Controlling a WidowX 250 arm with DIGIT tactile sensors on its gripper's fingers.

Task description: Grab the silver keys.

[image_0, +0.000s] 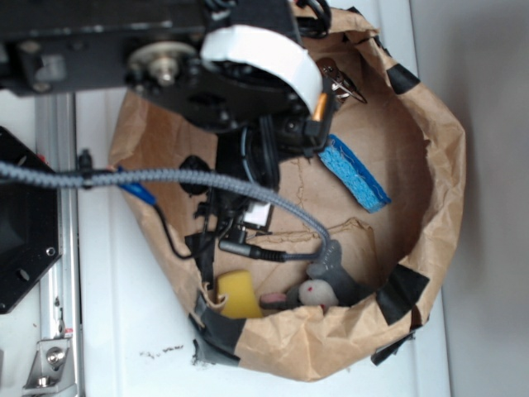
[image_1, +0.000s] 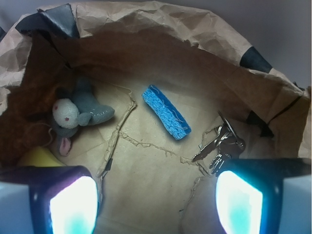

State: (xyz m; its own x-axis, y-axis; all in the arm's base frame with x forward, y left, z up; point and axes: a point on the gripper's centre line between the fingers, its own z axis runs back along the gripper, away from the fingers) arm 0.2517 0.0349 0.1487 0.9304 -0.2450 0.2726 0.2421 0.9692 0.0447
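**End effector spread wide above the bag floor, keys at its right finger**

In the wrist view the end effector stood with its two fingers far apart, one glowing pad at the lower left and the other at the lower right of the frame. Nothing lay between them but bare brown paper, and they gripped nothing. The silver keys lay splayed on the floor of the paper bag at the right of the frame, just above the right finger; whether the finger touched the lowest key could not be told, as the finger's dark edge cut across the bunch there.

A blue sponge lay slantwise near the middle of the bag floor, apart from the keys. At the left sat a grey plush mouse, and below it a yellow object showed only as a sliver, the left finger covering the rest.

In the exterior view the arm and its white-banded wrist filled the upper middle of the frame and hid the end effector altogether, so its opening could not be read there. The keys peeped out at the upper right of the arm, partly covered by it. The sponge lay right of the arm, the mouse and the yellow object at the bottom of the bag, the latter just below the cables. The bag rested on a white worktop.
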